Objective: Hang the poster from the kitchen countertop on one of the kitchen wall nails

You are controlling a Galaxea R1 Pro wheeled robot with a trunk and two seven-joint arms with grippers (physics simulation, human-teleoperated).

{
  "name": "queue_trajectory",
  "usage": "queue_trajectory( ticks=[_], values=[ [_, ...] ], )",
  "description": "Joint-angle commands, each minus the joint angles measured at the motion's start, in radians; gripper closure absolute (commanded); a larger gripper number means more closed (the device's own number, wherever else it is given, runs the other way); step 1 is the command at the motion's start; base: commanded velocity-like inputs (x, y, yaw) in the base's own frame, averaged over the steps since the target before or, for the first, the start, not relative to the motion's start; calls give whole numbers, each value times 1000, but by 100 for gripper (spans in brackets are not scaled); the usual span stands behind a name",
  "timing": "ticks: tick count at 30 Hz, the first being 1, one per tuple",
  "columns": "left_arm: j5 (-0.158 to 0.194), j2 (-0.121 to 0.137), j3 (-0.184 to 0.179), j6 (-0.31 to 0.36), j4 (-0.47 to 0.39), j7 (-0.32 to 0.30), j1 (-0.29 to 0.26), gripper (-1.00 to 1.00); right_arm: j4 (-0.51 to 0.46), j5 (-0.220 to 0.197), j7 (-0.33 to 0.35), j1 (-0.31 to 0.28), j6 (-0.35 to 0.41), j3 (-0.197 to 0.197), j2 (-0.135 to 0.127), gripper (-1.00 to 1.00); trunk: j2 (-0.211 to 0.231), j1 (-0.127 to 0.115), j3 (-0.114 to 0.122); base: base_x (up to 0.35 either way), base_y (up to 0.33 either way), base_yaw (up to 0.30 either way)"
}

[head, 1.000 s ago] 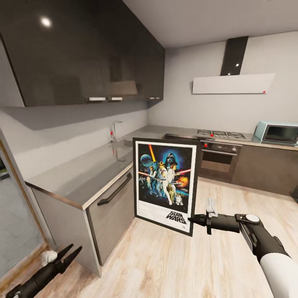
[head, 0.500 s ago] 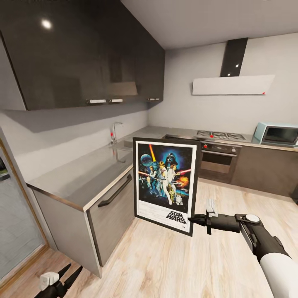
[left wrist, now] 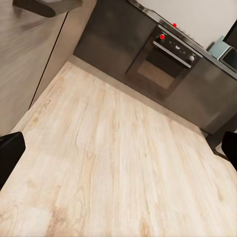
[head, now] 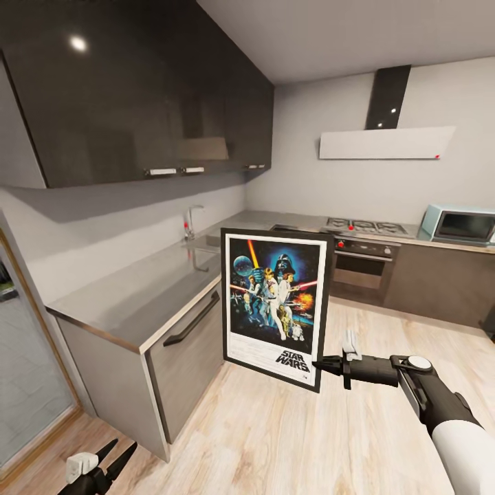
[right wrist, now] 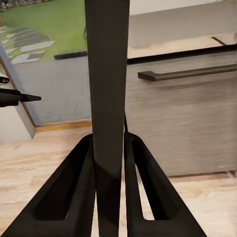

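Note:
The poster (head: 275,309) stands upright in the air over the wooden floor, with its dark blue artwork and "STAR WARS" logo facing me. My right gripper (head: 317,364) is shut on its lower right corner. In the right wrist view the poster's edge (right wrist: 106,89) runs as a dark bar between the two fingers (right wrist: 74,197). The grey kitchen countertop (head: 137,292) with its chrome tap (head: 192,220) lies just left of the poster. My left gripper (head: 103,466) hangs low near the floor, open and holding nothing; its fingertips (left wrist: 10,153) frame bare floor.
Dark upper cabinets (head: 137,89) hang over the worktop. An oven (head: 363,265) with a hob above it, a range hood (head: 385,142) and a pale blue microwave (head: 459,223) line the far wall. A glass door (head: 20,371) stands at the left. Wooden floor (head: 289,440) spreads ahead.
My left gripper has dropped lower toward the bottom edge of the head view. The poster and right gripper hold the same place. The view has shifted slightly.

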Motion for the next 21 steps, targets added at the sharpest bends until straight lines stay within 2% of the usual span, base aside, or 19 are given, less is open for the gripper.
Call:
queue_trajectory(
  ticks=[1,21],
  values=[
    [-6,0,8,-4,1,-3,-1,-100,-1,8,5,-1,-1,-5,1,100,6,-4,2,0,0,0],
    [-6,0,8,0,0,0,-1,-100,-1,7,5,-1,-1,-5,1,100,146,-80,64,0,0,0]
  ],
)
